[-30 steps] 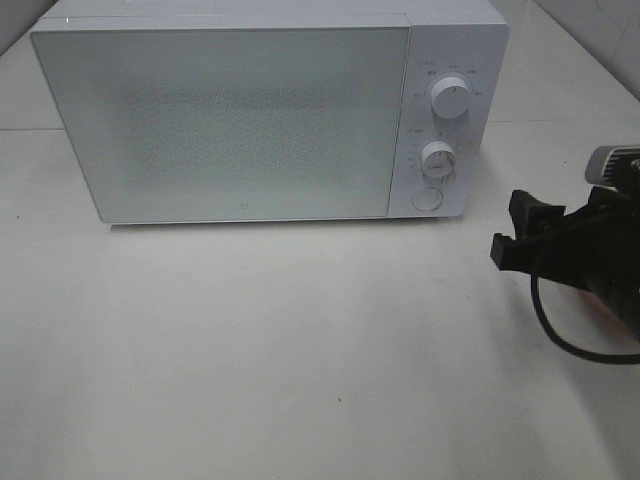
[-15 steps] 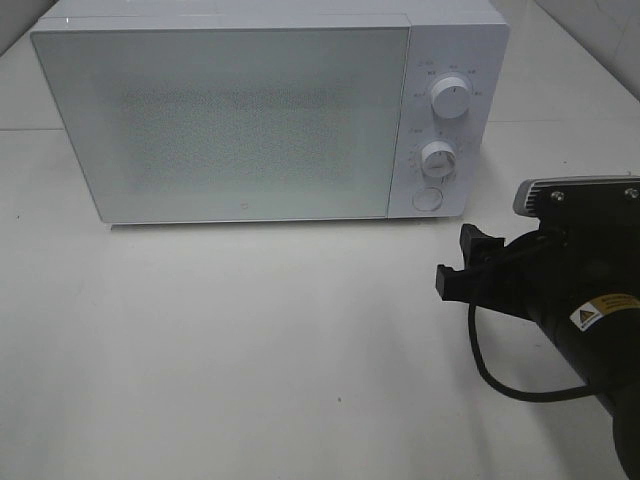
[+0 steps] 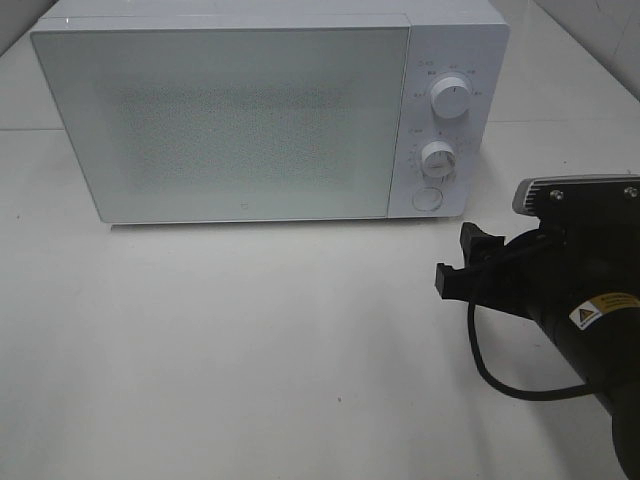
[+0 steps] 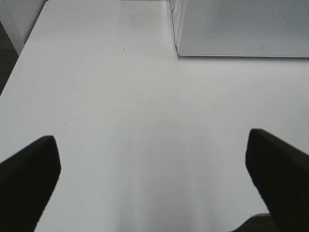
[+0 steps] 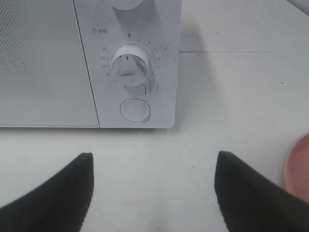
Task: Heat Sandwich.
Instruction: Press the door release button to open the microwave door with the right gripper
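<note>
The sandwich is out of view in every frame. A white microwave (image 3: 230, 120) stands at the back of the table with its door shut. My right gripper (image 3: 458, 258) hovers low in front of the microwave's control panel, open and empty. In the right wrist view the right gripper (image 5: 153, 166) points at the lower knob (image 5: 128, 65) and the round button (image 5: 135, 109), still a short way off. My left gripper (image 4: 152, 145) shows only in its wrist view, open and empty above bare table, with the microwave's lower corner (image 4: 241, 24) ahead.
The rim of a pink plate (image 5: 297, 169) peeks in beside the right gripper, on the table to the microwave's right. An upper knob (image 3: 451, 99) sits above the lower knob (image 3: 438, 158) and the button (image 3: 428, 199). A black cable (image 3: 500, 375) loops under the right arm.
The right arm has come in from the right edge toward the microwave's control panel, then stopped over the last half second. The jaws kept their spread.
</note>
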